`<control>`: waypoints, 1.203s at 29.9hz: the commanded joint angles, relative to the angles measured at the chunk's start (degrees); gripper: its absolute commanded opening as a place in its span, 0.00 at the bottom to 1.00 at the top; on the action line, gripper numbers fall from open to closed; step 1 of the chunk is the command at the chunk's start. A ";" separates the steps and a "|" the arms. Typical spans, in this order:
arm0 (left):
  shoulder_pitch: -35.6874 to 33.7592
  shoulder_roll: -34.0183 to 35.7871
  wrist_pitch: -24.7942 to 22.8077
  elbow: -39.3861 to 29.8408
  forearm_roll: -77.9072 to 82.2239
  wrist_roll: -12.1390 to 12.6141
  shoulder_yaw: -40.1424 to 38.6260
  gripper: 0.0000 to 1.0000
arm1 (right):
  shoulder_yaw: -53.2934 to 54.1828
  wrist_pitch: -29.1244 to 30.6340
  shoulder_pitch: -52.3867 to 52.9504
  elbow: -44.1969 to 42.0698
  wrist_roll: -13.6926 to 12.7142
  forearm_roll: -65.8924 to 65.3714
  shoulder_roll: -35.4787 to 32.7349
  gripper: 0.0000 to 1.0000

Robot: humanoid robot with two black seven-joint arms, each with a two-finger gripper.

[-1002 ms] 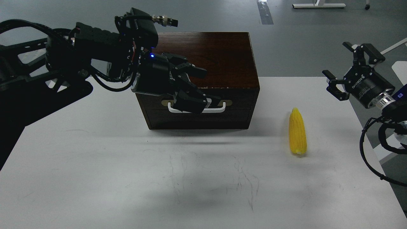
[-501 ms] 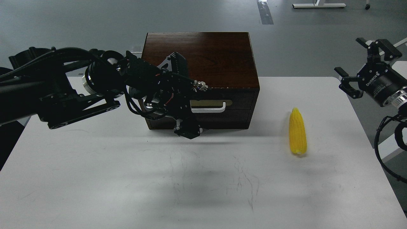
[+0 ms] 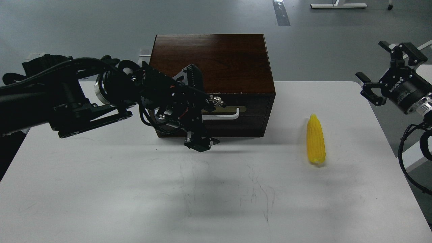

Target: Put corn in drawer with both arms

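Note:
The corn [image 3: 316, 140], a bright yellow cob, lies on the white table [image 3: 101, 189] to the right of the box, tip pointing away from me. The dark brown wooden box [image 3: 216, 57] stands at the table's back middle. Its drawer [image 3: 243, 116] is closed, and the right part of the white bar handle [image 3: 226, 116] shows. My left gripper [image 3: 199, 143] hangs point-down in front of the drawer's left half and hides that end of the handle; its fingers cannot be told apart. My right gripper [image 3: 384, 67] is open and empty, held in the air up and to the right of the corn.
The table's right edge [image 3: 388, 135] runs close to the right of the corn, under my right arm. Grey floor lies behind the box. A black cable [image 3: 401, 158] loops down from my right arm beside the table.
My left gripper has turned from facing the handle to pointing down, and sunk clearly toward the table. My right gripper has drawn back to the right and up. The corn and box have not moved.

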 commanded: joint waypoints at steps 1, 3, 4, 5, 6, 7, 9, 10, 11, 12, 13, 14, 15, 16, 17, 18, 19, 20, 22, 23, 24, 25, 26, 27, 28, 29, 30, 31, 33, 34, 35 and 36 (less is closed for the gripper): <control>-0.13 -0.48 -0.01 0.95 0.00 0.00 0.98 0.98 | 0.00 0.00 -0.28 -0.02 0.00 0.00 0.24 1.00; -0.04 -0.83 -0.01 1.74 0.00 0.00 1.06 0.98 | 0.00 0.00 -0.36 -0.11 0.00 0.00 0.41 1.00; -0.04 -0.92 -0.01 2.10 0.00 0.00 0.98 0.98 | 0.00 0.00 -0.36 -0.11 0.00 0.00 0.50 1.00; -0.04 -1.01 -0.01 2.45 0.00 0.00 0.98 0.98 | 0.00 0.00 -0.36 -0.11 0.00 0.00 0.50 1.00; -0.04 -1.53 -0.01 3.23 0.00 0.00 0.98 0.98 | 0.00 0.00 -0.36 -0.11 0.00 0.00 0.50 1.00; -0.13 -1.97 -0.01 3.76 0.00 0.00 0.98 0.98 | 0.00 0.00 -0.36 -0.20 0.00 0.00 0.67 1.00; -0.13 -2.15 -0.01 4.12 0.00 0.00 1.06 0.98 | 0.00 0.00 -0.36 -0.20 0.00 -0.09 0.68 1.00; -0.04 -2.24 -0.01 4.12 0.00 0.00 1.06 0.98 | 0.00 0.00 -0.36 -0.28 -0.09 0.00 0.68 1.00; -0.04 -2.41 -0.01 4.12 0.00 0.00 1.06 0.98 | 0.00 0.00 -0.36 -0.28 0.00 0.00 0.76 1.00; -0.04 -2.68 -0.01 4.12 0.00 0.00 1.67 0.98 | 0.09 0.00 -0.36 -0.37 0.00 0.00 0.85 1.00; -0.13 -2.77 -0.01 4.12 0.00 0.00 2.20 0.98 | 0.00 0.00 -0.36 -0.37 0.00 -0.08 1.03 1.00; -0.13 -2.85 -0.01 4.12 0.00 0.00 2.29 0.98 | 0.00 0.00 -0.36 -0.37 0.00 -0.09 1.12 1.00; -0.04 -2.86 -0.01 4.03 0.00 0.00 2.29 0.98 | 0.00 0.00 -0.36 -0.46 -0.09 -0.09 1.12 1.00; -0.04 -2.86 -0.01 4.03 0.00 0.00 2.38 0.98 | 0.09 0.00 -0.36 -0.46 0.00 -0.09 1.12 1.00; 0.05 -2.86 -0.01 4.03 0.00 0.00 2.38 0.98 | 0.09 0.00 -0.36 -0.46 0.00 -0.09 1.12 1.00; 0.05 -2.94 -0.01 4.03 0.00 0.00 2.47 0.98 | 0.09 0.00 -0.36 -0.46 0.00 -0.09 1.12 1.00; 0.05 -2.94 -0.01 4.03 0.00 0.00 2.91 0.98 | 0.09 0.00 -0.36 -0.46 0.00 -0.09 1.12 1.00; -0.04 -2.94 -0.01 4.03 0.00 0.00 3.34 0.98 | 0.09 0.00 -0.36 -0.46 0.00 0.00 1.12 1.00; -0.13 -2.94 -0.01 3.95 0.00 0.00 4.23 0.98 | 0.09 0.00 -0.36 -0.46 0.00 -0.09 1.12 1.00; -0.13 -2.94 -0.01 3.77 0.00 0.00 4.31 0.98 | 0.09 0.00 -0.36 -0.46 0.00 -0.09 1.12 1.00; -0.13 -2.94 -0.01 3.77 0.00 0.00 4.40 0.98 | 0.09 0.00 -0.36 -0.46 0.00 -0.09 1.12 1.00; -0.13 -3.03 -0.01 3.68 0.00 0.00 4.40 0.98 | 0.18 0.00 -0.36 -0.46 0.00 0.00 1.12 1.00; -0.13 -3.12 -0.01 3.51 0.00 0.00 4.40 0.98 | 0.18 0.00 -0.36 -0.46 0.00 -0.08 1.12 1.00; -0.13 -3.47 -0.01 3.51 0.00 0.00 4.40 0.98 | 0.18 0.00 -0.36 -0.46 0.00 -0.09 1.12 1.00; -0.22 -3.64 -0.01 3.42 0.00 0.00 4.40 0.98 | 0.18 0.00 -0.36 -0.46 0.00 0.00 1.12 1.00; -0.22 -3.99 -0.01 3.24 0.00 0.00 4.40 0.98 | 0.18 0.00 -0.36 -0.46 0.00 0.00 1.12 1.00; -0.30 -4.00 -0.01 3.07 0.00 0.00 4.40 0.98 | 0.18 0.00 -0.36 -0.46 0.00 -0.08 1.12 1.00; -0.39 -4.17 -0.01 2.98 0.00 0.00 4.40 0.98 | 0.18 0.00 -0.36 -0.46 0.00 -0.09 1.12 1.00; -1.09 -4.17 -0.01 1.06 0.00 0.00 4.49 0.98 | 0.18 0.00 -0.36 -0.55 0.00 0.00 1.12 1.00; -1.10 -4.17 -0.01 0.52 0.00 0.00 4.49 0.98 | 0.18 0.00 -0.36 -0.55 0.00 -0.08 1.12 1.00; -1.36 -4.09 -0.01 -0.61 0.00 0.00 4.58 0.98 | 0.18 0.00 -0.36 -0.55 0.00 -0.09 1.12 1.00; -1.45 -4.00 -0.01 -1.41 0.00 0.00 4.58 0.98 | 0.18 0.00 -0.36 -0.64 0.00 -0.09 1.12 1.00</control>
